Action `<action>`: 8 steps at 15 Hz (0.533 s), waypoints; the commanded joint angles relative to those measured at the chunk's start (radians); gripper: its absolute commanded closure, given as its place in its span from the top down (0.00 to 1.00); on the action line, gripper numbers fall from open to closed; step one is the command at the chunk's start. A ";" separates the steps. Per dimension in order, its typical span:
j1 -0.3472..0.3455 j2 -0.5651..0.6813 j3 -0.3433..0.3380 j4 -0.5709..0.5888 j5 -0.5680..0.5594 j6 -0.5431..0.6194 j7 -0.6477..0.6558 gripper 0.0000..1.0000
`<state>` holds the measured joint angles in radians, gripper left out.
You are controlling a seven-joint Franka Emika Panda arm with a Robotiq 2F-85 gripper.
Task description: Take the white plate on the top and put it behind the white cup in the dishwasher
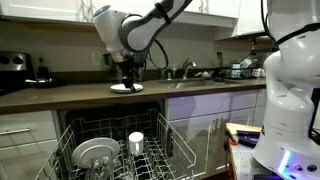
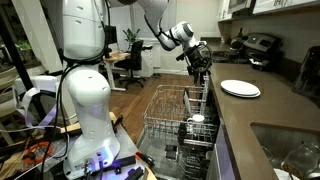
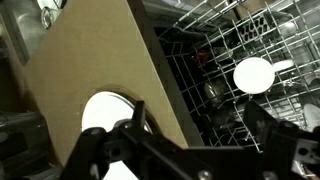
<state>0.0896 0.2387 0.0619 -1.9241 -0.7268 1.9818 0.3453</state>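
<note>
Wrist view: hovers gripper [image 3: 135, 122] beside white plate [image 3: 105, 112] near counter [image 3: 90, 60] front edge, jaws apart, gripping nothing. Leaves pickup and placing behind white cup [image 3: 253, 74] in dishwasher [image 1: 168, 146] undone.

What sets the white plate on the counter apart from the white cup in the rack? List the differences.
Place: the white plate lies flat on the counter; the white cup stands in the dishwasher's rack. Shape: the plate is wide and shallow; the cup is a narrow cylinder. Both are plain white and round.
</note>
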 commanded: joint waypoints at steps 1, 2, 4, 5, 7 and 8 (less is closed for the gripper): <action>0.013 0.006 -0.013 0.009 0.004 -0.003 -0.002 1.00; 0.027 0.033 -0.028 0.027 -0.054 -0.037 0.052 1.00; 0.038 0.045 -0.044 0.037 -0.130 -0.063 0.112 1.00; 0.043 0.053 -0.051 0.041 -0.174 -0.077 0.145 1.00; 0.048 0.064 -0.059 0.042 -0.257 -0.097 0.195 1.00; 0.047 0.073 -0.060 0.046 -0.288 -0.102 0.218 1.00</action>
<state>0.1165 0.2762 0.0166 -1.9136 -0.9262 1.9250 0.4905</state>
